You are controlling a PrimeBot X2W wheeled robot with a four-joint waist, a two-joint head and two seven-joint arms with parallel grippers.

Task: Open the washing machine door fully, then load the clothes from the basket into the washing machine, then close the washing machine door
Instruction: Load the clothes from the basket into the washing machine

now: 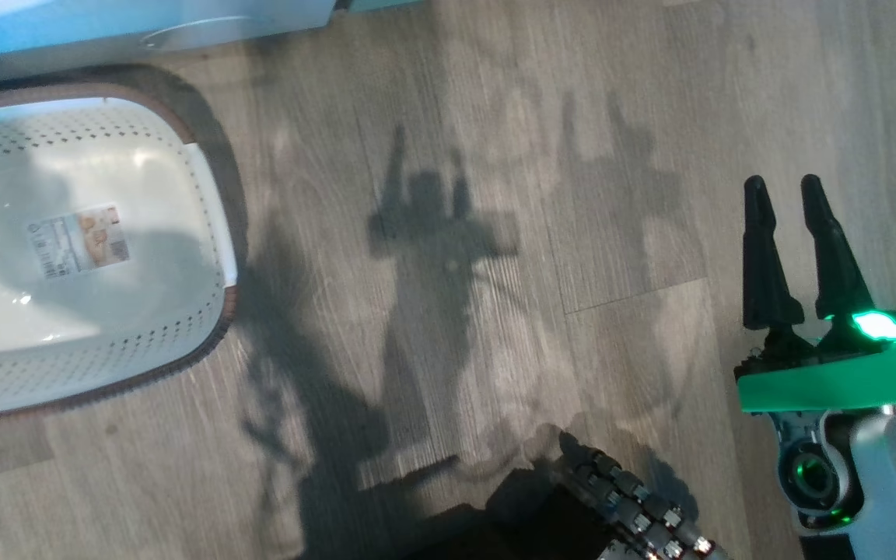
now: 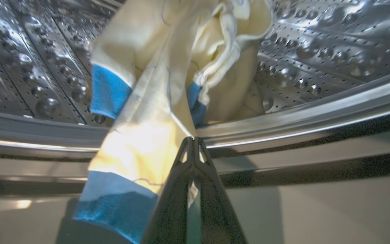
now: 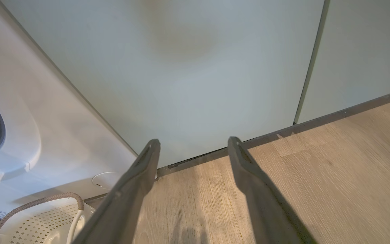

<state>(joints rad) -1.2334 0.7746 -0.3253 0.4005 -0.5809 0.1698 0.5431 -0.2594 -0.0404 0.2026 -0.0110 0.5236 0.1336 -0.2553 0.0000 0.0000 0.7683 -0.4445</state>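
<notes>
1. Left wrist view: the clothes are seen draped across the lip of the drum. The bulk lies inside on the dimpled steel, and one blue cuff hangs outside over the front.
2. The left hand is clenched, its tips pressed together at the edge of the hanging cloth. Whether a fold is pinched between them cannot be told.
3. The right hand is released, its fingers spread above the floor, and nothing is grasped. In its own view it is pointed at a cabinet beside the washer.
4. The basket stands on the floor just beside the washer, with its bottom and label uncovered. Loading is therefore judged nearly done: the trailing cuff is yet to be tucked in and the door yet to be shut.
5. The cloth is judged light, soft and limp, so no shape will be kept when it is lifted. It may slide back over the smooth lip if too much weight is left outside. Nothing about it is fragile.
6. A hold is best taken on the bunched cloth near the lip or on the thicker cuff hem, not on a single thin edge. From there the tail can be carried over the lip and let go deep in the drum, so that nothing is trapped by the door.
</notes>
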